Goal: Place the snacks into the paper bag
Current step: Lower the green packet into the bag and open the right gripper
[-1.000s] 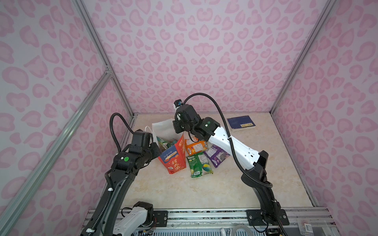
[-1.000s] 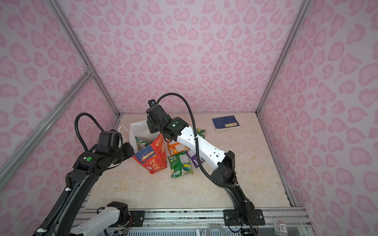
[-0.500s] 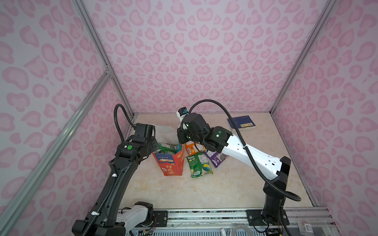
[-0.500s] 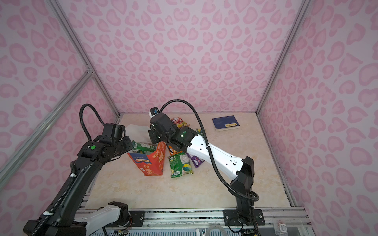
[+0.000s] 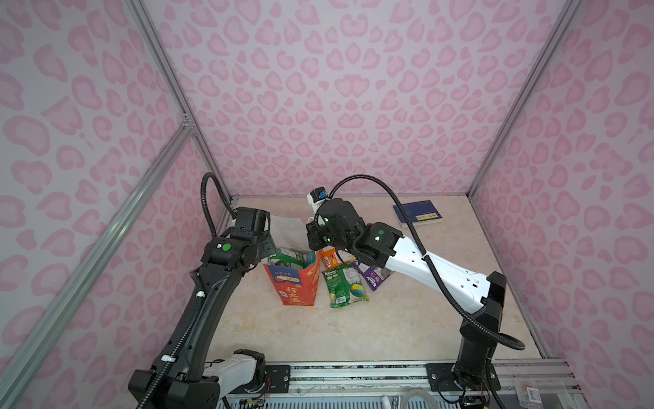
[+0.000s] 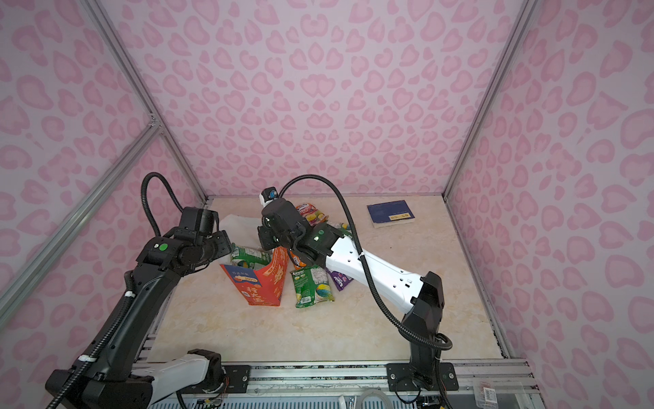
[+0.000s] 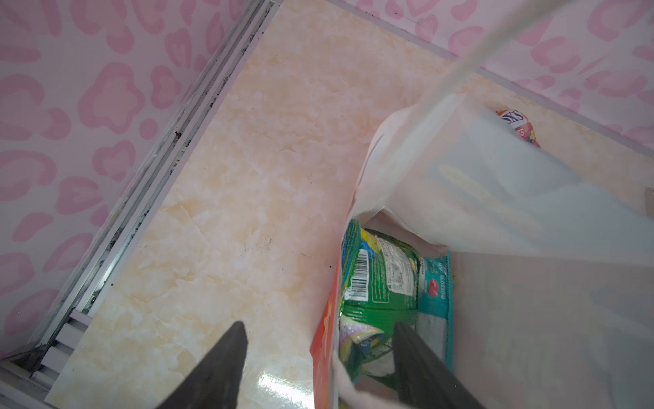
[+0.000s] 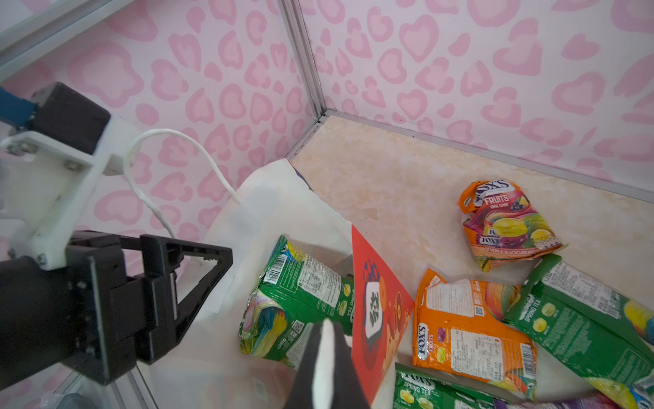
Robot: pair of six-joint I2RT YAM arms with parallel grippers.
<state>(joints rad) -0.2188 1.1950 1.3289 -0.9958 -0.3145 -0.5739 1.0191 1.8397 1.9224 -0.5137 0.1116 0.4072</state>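
Paper bag (image 5: 295,283), red, blue-banded, white inside

Pink walls printed with darker pink, heart-like blotches close the space on three sides: the far wall (image 5: 336,106), the left wall (image 5: 53,148) and the right wall (image 5: 594,184). A silver metal post stands in each far corner, the left post (image 5: 172,88) and the right post (image 5: 517,99). A slanted metal bar (image 5: 115,226) crosses the left wall. The floor (image 5: 354,333) is glossy cream with a marble pattern. A metal rail (image 5: 354,371) runs along its near edge. The light is soft and even, with one bright glare spot (image 7: 279,384) on the floor.
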